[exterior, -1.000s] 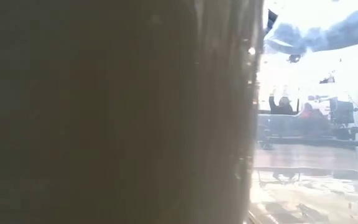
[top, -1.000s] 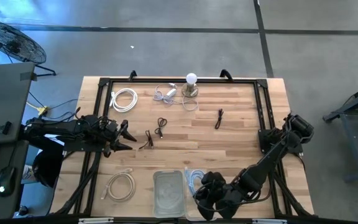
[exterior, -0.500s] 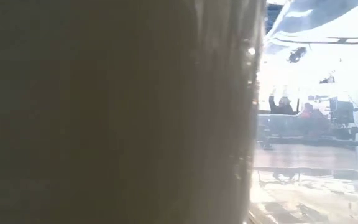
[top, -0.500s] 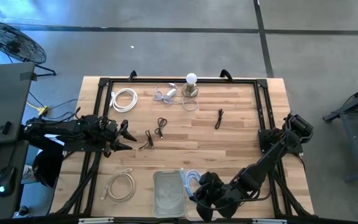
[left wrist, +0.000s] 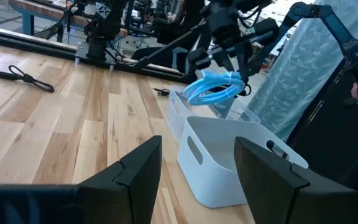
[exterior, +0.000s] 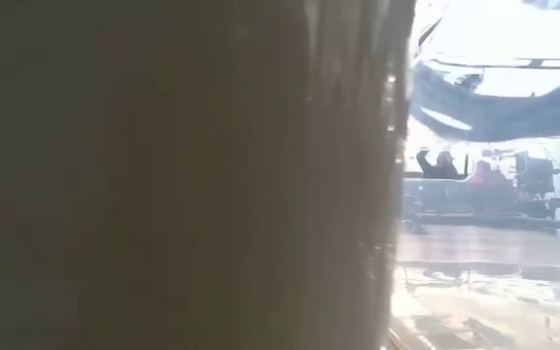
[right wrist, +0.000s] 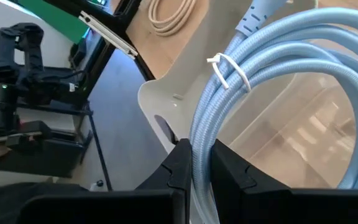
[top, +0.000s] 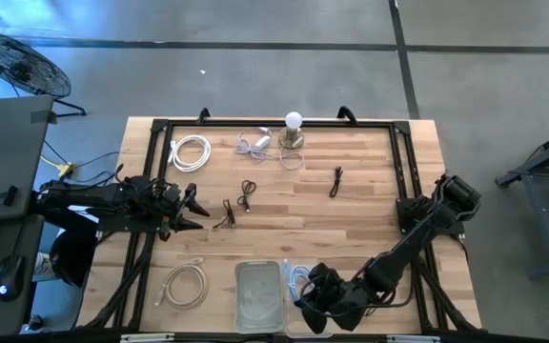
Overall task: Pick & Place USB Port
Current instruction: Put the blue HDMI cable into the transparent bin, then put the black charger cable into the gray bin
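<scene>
Pale blue, a coiled USB cable bound with a white tie (right wrist: pixel 272 81) is being held pinched between the fingers of the right gripper (right wrist: pixel 196 163), which are closed narrowly on its strands. In the left wrist view the same coil (left wrist: pixel 215 87) is being carried in the air just above the rim of the white plastic bin with slotted handles (left wrist: pixel 225 158), not touching it. From overhead, the right gripper (top: pixel 305 301) is being kept at the near edge of the light wooden table (top: pixel 370 205), beside the bin (top: pixel 258 293), with the blue coil (top: pixel 297 279) showing between them. The left gripper (top: pixel 191 206) is being held over the table's left side, well apart from the bin, its two dark fingers (left wrist: pixel 135 171) about half open with nothing between them. Elsewhere on the wood, a coiled white cable (top: pixel 191 151), a cream coiled cable (top: pixel 186 284), a white round bulb on a small base (top: pixel 294 131) and a short black cable (top: pixel 336 180) are being left lying. Most of the low view is being blocked by something dark close to the lens.
</scene>
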